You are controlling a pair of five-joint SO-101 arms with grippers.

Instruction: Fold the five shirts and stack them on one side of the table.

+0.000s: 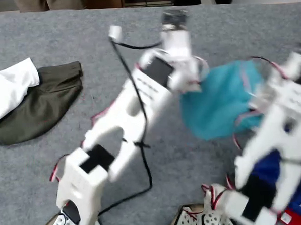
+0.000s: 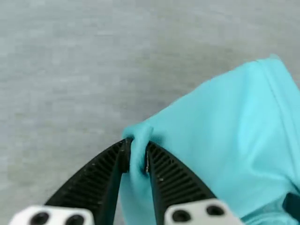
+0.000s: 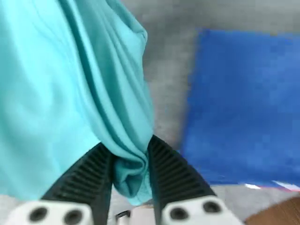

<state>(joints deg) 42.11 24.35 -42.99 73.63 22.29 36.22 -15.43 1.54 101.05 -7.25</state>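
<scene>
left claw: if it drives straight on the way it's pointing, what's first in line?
The fold of the teal shirt pinched in the left claw. Past that, probably just the grey table, though depth is hard to judge.

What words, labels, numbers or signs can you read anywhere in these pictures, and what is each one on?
No text can be read in any view.
The white tag at the edge of the blue shirt: too blurred to read.
On the teal shirt, the white shirt and the olive shirt: no print visible.
</scene>
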